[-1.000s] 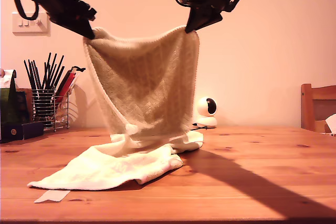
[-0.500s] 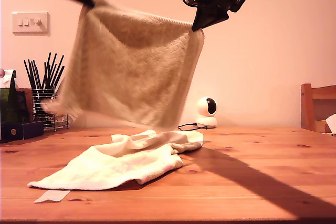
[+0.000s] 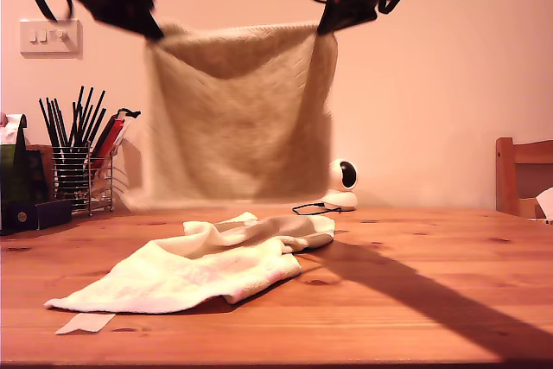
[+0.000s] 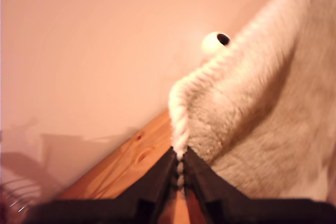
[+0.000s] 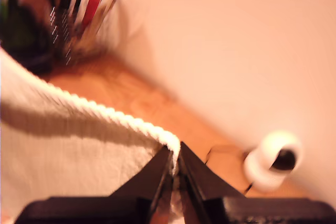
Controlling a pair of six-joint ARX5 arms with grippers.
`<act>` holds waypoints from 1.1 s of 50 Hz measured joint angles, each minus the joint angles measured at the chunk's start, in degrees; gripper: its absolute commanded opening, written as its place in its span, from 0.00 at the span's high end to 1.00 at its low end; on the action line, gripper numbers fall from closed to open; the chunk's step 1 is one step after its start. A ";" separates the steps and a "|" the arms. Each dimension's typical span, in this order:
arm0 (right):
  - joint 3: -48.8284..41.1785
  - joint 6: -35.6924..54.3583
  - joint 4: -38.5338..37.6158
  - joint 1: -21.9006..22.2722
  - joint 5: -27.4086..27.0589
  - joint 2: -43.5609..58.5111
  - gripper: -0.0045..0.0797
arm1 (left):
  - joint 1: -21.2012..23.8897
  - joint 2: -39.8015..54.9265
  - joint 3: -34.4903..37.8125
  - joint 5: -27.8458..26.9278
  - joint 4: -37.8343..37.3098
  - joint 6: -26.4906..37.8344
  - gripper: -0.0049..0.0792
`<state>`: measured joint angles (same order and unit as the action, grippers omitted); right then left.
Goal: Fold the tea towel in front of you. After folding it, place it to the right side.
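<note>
A beige tea towel point(image 3: 238, 118) hangs spread in the air by its two top corners, its lower edge blurred and clear of the table. My first gripper point(image 3: 155, 34) is shut on the corner at the exterior view's left, and the first wrist view shows its jaws point(image 4: 180, 169) pinching the towel's edge point(image 4: 252, 129). My second gripper point(image 3: 327, 28) is shut on the corner at the exterior view's right; its jaws point(image 5: 174, 163) pinch the towel's hem point(image 5: 79, 145). A second, white towel point(image 3: 199, 270) lies crumpled on the wooden table point(image 3: 415, 300) below.
A wire holder of pens point(image 3: 82, 166) and dark boxes point(image 3: 22, 200) stand at the exterior view's left. A small white camera point(image 3: 341, 183) with a cable sits behind the towels. A chair back point(image 3: 523, 174) shows at the right edge. A tape strip point(image 3: 86, 323) lies near the front.
The beige towel has been lifted off the white towel and the table. Its left-held corner swung up and came back down, and the cloth now hangs flatter and wider.
</note>
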<state>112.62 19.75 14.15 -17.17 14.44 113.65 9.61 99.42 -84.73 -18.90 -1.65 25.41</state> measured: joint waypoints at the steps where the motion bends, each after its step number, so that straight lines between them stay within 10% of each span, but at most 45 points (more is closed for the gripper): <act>1: 0.00 0.00 -0.48 0.09 0.00 0.07 0.96 | 0.00 0.48 0.00 -0.09 0.44 0.00 0.97; 16: 0.66 -0.28 1.16 0.28 0.72 5.35 0.96 | -1.70 3.04 0.00 -2.03 0.26 -1.05 0.97; 55: 0.63 8.28 49.31 0.22 15.58 7.02 0.96 | 2.51 3.06 0.00 -16.28 -48.24 -2.73 0.97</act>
<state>113.25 28.03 63.46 -16.95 30.02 120.66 12.12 102.48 -84.73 -35.18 -49.89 22.68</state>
